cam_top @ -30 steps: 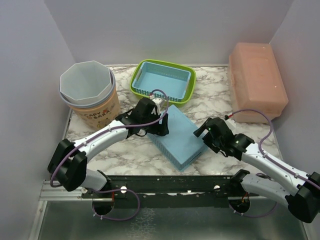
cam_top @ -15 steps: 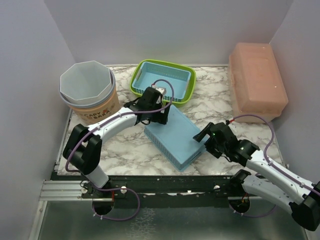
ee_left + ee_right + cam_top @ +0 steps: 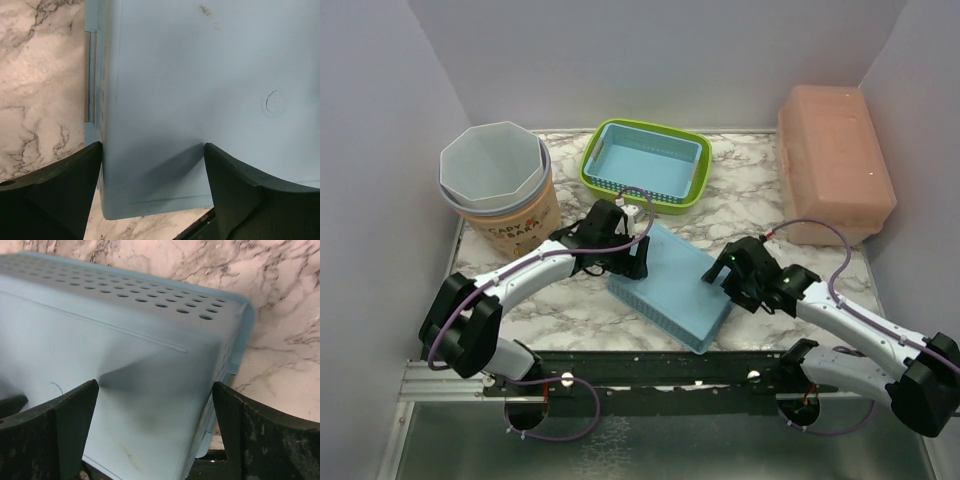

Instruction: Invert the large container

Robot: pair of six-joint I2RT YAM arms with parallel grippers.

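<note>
Marble counter [image 3: 570,300] carries everything. Near its middle the large blue container [image 3: 670,285] lies bottom up, flat base uppermost, perforated walls running down to the marble. A salmon lidded box [image 3: 832,160] stands at the far right, a printed tub [image 3: 495,180] at the far left, a green basket [image 3: 592,165] between them at the back. The left hand [image 3: 632,255] straddles the container's far-left end, fingers [image 3: 50,195] spread wide, clasping it. The right hand [image 3: 725,275], likewise wide apart, sits over its right end.
</note>
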